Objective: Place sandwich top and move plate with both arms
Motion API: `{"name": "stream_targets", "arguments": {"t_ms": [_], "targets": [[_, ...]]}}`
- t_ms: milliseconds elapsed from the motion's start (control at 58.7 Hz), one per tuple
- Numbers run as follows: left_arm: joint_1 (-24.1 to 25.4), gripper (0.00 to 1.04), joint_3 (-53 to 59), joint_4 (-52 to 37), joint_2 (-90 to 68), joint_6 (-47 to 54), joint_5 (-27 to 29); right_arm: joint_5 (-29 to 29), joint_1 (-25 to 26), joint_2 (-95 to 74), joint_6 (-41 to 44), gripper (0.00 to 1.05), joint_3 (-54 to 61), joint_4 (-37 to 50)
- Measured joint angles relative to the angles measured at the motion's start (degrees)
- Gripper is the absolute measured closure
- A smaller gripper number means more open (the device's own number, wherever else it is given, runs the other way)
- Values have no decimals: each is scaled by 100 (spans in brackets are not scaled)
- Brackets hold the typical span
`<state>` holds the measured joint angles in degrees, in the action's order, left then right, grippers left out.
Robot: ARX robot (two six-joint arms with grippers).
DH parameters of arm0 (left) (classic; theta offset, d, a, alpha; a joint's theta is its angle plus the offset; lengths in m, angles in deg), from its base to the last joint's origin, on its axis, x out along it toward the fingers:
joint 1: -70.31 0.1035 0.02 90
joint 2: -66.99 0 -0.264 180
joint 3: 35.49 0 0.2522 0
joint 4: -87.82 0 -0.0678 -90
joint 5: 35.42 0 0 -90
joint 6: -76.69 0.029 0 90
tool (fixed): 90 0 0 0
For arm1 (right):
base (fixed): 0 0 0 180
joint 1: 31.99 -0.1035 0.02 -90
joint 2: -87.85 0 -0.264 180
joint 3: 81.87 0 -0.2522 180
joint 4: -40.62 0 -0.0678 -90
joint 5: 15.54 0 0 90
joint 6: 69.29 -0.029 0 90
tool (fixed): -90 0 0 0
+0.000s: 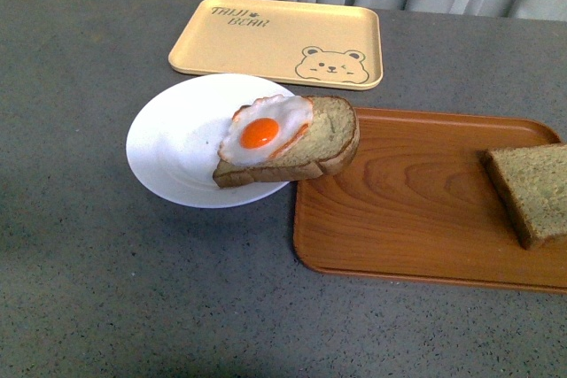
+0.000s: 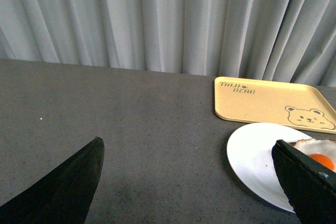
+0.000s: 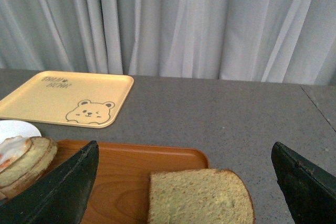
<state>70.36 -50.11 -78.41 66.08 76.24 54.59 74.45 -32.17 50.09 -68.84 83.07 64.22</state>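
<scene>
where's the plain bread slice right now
In the front view the sandwich top lies at the right end of the brown wooden tray, apart from the egg-topped slice at the tray's left edge.

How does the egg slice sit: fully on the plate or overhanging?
Overhanging: the egg slice rests partly on the plate, its other end over the wooden tray.

Sandwich top (image 3: 199,198): flat on the wooden tray (image 3: 126,171)
Right gripper (image 3: 184,145): jaws wide apart
Bear tray (image 3: 68,98): on the counter (image 3: 220,114)
</scene>
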Motion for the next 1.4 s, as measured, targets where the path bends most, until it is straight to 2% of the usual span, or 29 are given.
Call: {"name": "stream_targets", "arguments": {"t_ms": [801,886,937,954,1022,1108,1244,1397], "targets": [[0,9,0,0,0,0,0,-17,20,2,-74,9,-28,-116],[0,9,0,0,2,0,0,-564,522,-297,-476,9,-662,-1961],[0,9,0,0,0,0,0,-1067,1327,-1093,-643,9,-1283,-2695],[0,9,0,0,0,0,2,-1281,1668,-1484,-697,9,-1491,-2664],[0,9,0,0,0,0,0,-1803,2424,-2573,-767,9,-2028,-2350],[0,9,0,0,2,0,2,-2253,2909,-3657,-828,9,-2481,-2166],[0,9,0,0,2,0,0,-2699,3099,-5292,-874,9,-2977,-2024],[0,9,0,0,2,0,2,-2691,2977,-6334,-859,9,-3348,-2031]]}}
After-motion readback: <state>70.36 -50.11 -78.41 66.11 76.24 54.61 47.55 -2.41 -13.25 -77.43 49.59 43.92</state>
